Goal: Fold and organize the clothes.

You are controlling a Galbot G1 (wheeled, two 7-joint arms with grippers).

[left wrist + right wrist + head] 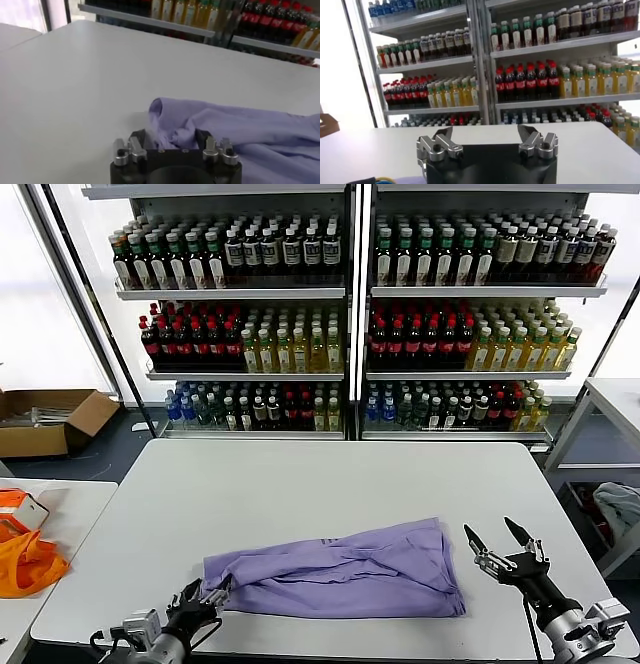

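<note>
The lavender T-shirt [345,572] lay loosely folded, kinda rumpled, on the white table [300,484] near its front edge. The left gripper [205,596] sat low at the shirt's left corner, jaws closing on the bunched fabric there. The right gripper [503,536] hovered just off the shirt's right edge, jaws spread wide and holding nothing. Drink shelves [350,314] stood behind.

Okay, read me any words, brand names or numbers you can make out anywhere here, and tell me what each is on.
Nothing can be read here.
Labels on the shelved drink bottles: too small to read.
Small dark marks on the crumpled lavender fabric T-shirt: illegible.
Brown cardboard box on the floor: no print visible.
White table: no markings.
</note>
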